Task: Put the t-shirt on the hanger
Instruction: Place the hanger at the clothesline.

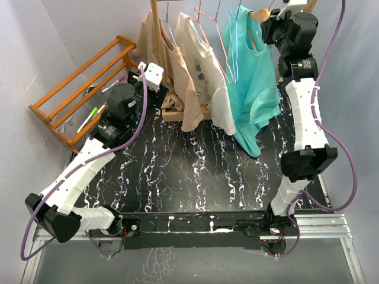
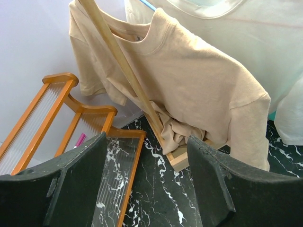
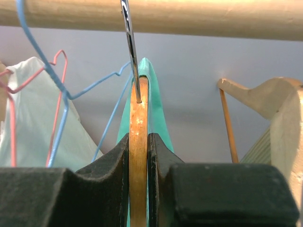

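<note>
The teal t-shirt [image 1: 251, 89] hangs draped over the wooden hanger [image 1: 259, 14] at the right end of the clothes rail. In the right wrist view the hanger [image 3: 138, 113] stands edge-on with teal cloth [image 3: 155, 99] on both sides, and its metal hook [image 3: 129, 42] rises to the wooden rail [image 3: 189, 16]. My right gripper [image 1: 276, 25] [image 3: 138, 142] is shut on the hanger's top. My left gripper [image 1: 151, 73] [image 2: 147, 161] is open and empty, high above the table.
A beige shirt [image 1: 159, 53] [image 2: 189, 80] and a cream shirt [image 1: 201, 71] hang left of the teal one. Pink [image 3: 59, 61] and blue [image 3: 61, 90] wire hangers hang on the rail. An orange wooden rack [image 1: 83, 89] [image 2: 71, 111] stands at the left. The rail's wooden base [image 2: 177, 158] lies on the black marbled table.
</note>
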Motion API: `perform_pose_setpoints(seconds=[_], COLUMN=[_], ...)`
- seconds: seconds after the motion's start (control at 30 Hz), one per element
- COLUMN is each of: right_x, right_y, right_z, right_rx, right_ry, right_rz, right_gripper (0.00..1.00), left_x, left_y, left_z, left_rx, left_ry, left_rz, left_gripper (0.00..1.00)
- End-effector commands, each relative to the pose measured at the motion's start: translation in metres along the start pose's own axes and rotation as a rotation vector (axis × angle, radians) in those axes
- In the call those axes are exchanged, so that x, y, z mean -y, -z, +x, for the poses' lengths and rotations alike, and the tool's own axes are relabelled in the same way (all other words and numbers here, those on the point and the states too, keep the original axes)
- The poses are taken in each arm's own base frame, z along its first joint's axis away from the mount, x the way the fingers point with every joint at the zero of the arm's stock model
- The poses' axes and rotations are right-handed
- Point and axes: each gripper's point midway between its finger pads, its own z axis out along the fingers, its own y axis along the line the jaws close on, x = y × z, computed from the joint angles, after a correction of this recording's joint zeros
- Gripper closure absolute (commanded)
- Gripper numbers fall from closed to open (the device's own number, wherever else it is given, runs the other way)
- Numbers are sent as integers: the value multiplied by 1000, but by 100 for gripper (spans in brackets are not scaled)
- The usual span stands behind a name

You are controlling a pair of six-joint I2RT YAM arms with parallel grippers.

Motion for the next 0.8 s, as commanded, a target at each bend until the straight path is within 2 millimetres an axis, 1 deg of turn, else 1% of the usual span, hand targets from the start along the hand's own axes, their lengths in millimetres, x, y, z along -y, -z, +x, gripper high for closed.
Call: perform_pose_setpoints(seconds=[0.0,0.13,0.27,0.53,0.67,0.77], right_x=[5,10,13,12,14,11], right_y=[-6,-11,-8,10,5,9], right_z=[-55,-54,-63,-100,-99,-99], right_rx=[196,209,241,332,327,327], right_ry=[12,12,13,21,18,1], right_rz=[14,24,33,40,43,32], right_gripper=[92,92,92,92,92,92], left_x=[-3,-1,1,3,3,3], left_y=[3,4,4,5,6,7], left_z=[-6,-1,3,2,1,3], left_rx=[16,8,2,7,9,6], left_ry=[22,24,24,28,38,37], left_rz=[-4,6,12,19,23,25], left_gripper=[33,33,33,33,33,33])
